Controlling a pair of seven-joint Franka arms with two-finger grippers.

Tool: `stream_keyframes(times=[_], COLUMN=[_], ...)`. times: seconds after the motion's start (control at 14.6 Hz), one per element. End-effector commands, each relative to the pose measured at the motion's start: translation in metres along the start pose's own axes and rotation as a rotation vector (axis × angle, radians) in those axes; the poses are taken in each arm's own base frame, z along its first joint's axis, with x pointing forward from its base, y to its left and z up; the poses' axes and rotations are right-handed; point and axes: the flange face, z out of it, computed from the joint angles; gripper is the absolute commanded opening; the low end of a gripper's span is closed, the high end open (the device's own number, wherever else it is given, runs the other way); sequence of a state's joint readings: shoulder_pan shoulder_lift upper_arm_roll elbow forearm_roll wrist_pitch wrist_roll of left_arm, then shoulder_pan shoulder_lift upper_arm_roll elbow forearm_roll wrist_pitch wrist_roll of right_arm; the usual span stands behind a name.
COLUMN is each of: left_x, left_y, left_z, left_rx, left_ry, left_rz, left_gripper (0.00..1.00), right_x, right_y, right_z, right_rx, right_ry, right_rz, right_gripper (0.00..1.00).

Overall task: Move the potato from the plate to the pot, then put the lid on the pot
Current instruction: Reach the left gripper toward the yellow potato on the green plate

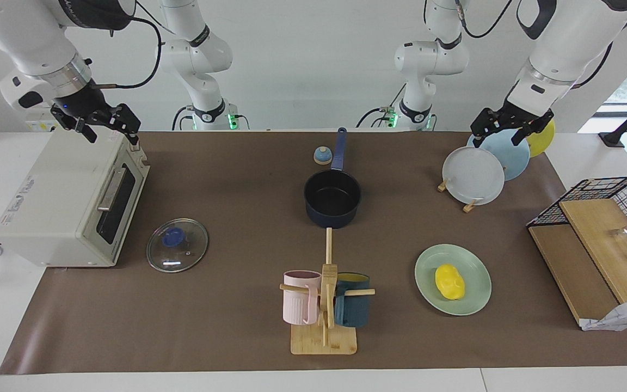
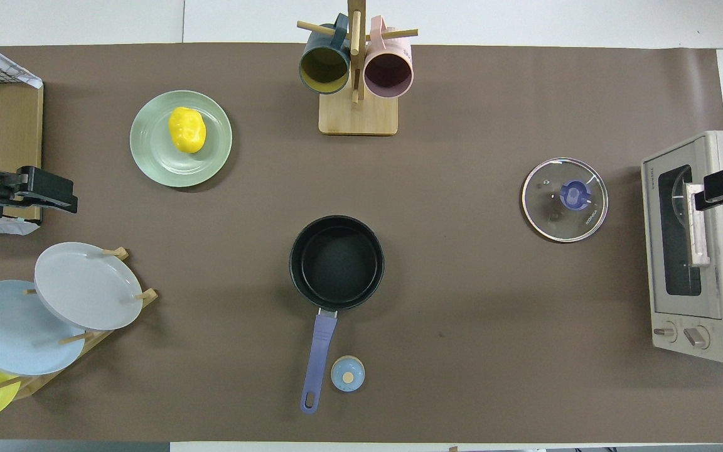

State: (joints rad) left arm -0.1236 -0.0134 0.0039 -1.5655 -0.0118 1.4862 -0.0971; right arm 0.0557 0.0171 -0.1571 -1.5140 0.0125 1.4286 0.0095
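Note:
The yellow potato (image 1: 449,281) (image 2: 187,129) lies on the mint-green plate (image 1: 477,296) (image 2: 154,157), toward the left arm's end of the table. The navy pot (image 1: 332,218) (image 2: 295,263) stands empty mid-table, nearer to the robots than the plate, its blue handle pointing at the robots. The glass lid (image 1: 177,245) (image 2: 564,199) lies flat on the mat beside the toaster oven, knob up. My left gripper (image 1: 501,133) (image 2: 54,198) hangs open and empty in the air near the plate rack. My right gripper (image 1: 112,136) (image 2: 722,188) hangs open and empty over the toaster oven.
A toaster oven (image 1: 68,201) stands at the right arm's end. A mug rack (image 1: 327,305) with a pink and a dark blue mug stands farther out than the pot. A plate rack (image 1: 474,177), a small blue-and-tan dome (image 1: 322,155) and a wire basket with wooden boards (image 1: 596,245) are also here.

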Motion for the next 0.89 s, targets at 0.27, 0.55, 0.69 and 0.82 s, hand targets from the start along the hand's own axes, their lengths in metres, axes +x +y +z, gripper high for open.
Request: stream_keyframes(times=[0.27, 0.55, 0.69, 0.82], left_x=[0.0, 0.008, 0.03, 0.053], left_y=[0.002, 0.004, 0.008, 0.01], left_z=[0.001, 0.002, 0.024, 0.042], left_rx=[-0.004, -0.007, -0.015, -0.043], left_ry=[0.013, 0.041, 0.016, 0.024], left_rz=[0.034, 0.033, 0.029, 0.02], left_gripper=[1.0, 1.0, 1.0, 1.0], right_x=[-0.003, -0.003, -0.003, -0.003], right_y=[0.001, 0.001, 0.001, 0.001], right_z=[-0.001, -0.001, -0.001, -0.001], right_rx=[0.018, 0.018, 0.018, 0.018], right_ry=[0.009, 0.009, 0.009, 0.009], right_rz=[0.007, 0.005, 0.005, 0.005], right_gripper=[1.0, 1.0, 1.0, 1.0])
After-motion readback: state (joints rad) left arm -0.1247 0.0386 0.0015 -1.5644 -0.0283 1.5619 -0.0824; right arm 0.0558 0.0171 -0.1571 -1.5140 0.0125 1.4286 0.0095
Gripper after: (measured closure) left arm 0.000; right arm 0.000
